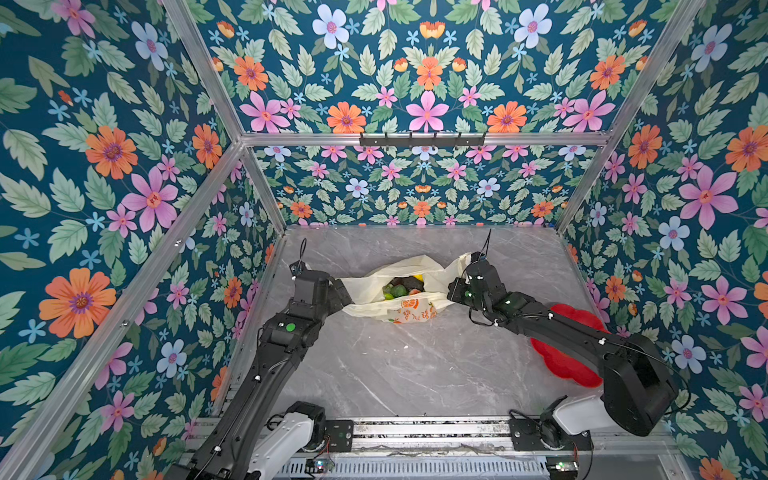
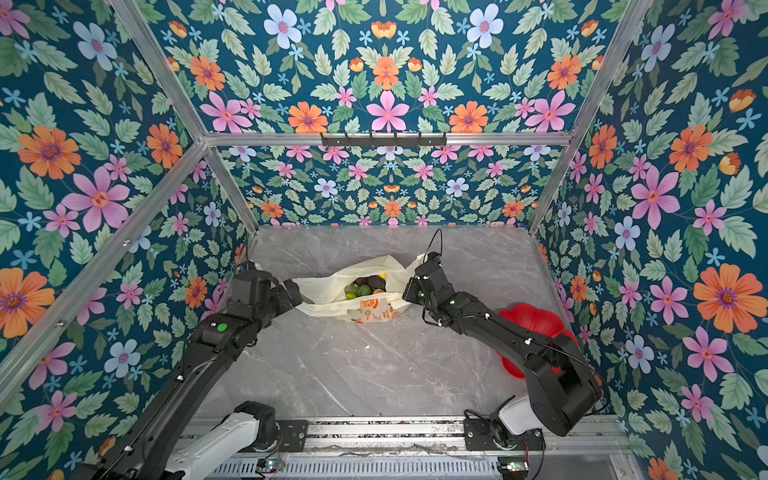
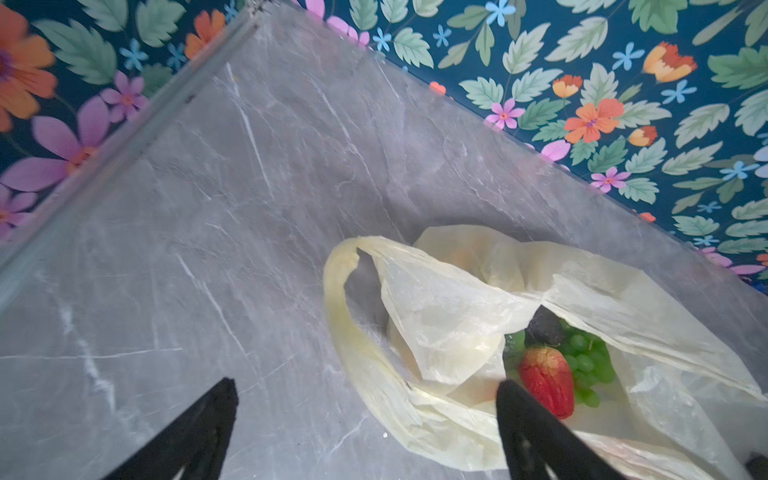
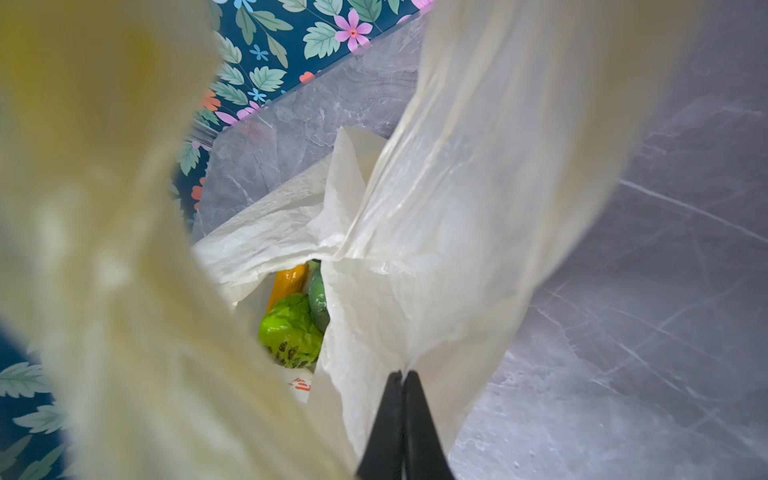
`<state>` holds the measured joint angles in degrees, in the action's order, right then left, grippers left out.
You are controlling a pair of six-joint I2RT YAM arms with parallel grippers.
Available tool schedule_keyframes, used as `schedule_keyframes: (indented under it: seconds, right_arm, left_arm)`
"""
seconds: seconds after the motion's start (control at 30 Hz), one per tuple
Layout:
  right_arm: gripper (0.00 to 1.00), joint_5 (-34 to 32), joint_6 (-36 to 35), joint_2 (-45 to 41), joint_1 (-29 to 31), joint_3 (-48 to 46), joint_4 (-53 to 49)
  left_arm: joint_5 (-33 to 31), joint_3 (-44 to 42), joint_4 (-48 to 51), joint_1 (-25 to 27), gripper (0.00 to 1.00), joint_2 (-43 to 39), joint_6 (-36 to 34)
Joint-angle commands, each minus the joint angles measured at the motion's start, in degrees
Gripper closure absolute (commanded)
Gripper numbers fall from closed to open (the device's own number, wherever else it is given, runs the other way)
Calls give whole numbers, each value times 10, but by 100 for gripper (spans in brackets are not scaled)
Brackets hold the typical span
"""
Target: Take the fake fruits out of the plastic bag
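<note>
Right wrist: bag [image 4: 415,216] pinched, fruits [image 4: 291,328] not yet out

My right gripper [image 4: 402,374] is clamped on the bag film; my left gripper [image 3: 365,384] gapes wide beside it, holding nothing. Fruits lie in the open mouth. Lifting one side alone could spill them or tear film. Bare table [image 1: 415,365] lies all round; the far wall [image 1: 415,187] stands well behind.

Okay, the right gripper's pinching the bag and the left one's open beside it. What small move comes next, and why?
Probably ease the open left gripper into the mouth of the plastic bag, toward the red fruit. The right gripper is shut on the bag, the mouth gapes, and the red fruit lies exposed just past one left finger, beside the grapes.
</note>
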<state>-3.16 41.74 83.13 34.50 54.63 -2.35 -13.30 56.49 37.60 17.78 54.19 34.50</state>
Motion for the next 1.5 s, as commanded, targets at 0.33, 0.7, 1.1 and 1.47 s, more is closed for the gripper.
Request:
schedule_keyframes:
  seconds: [0.33,0.7,1.1,1.47]
  right_arm:
    - [100,-20,-20,-14,23,9,-12]
    - [100,-31,-35,-44,31,-14,0]
    - [100,-68,-41,-75,34,-40,-4]
    - [100,13,-5,-65,-67,-65,24]
  left_arm:
    - [-139,171,122,239,8,208,17]
    - [-91,137,-7,240,2,344,49]
    - [-142,113,-61,213,4,437,90]
    - [-60,-7,-180,124,82,345,23]
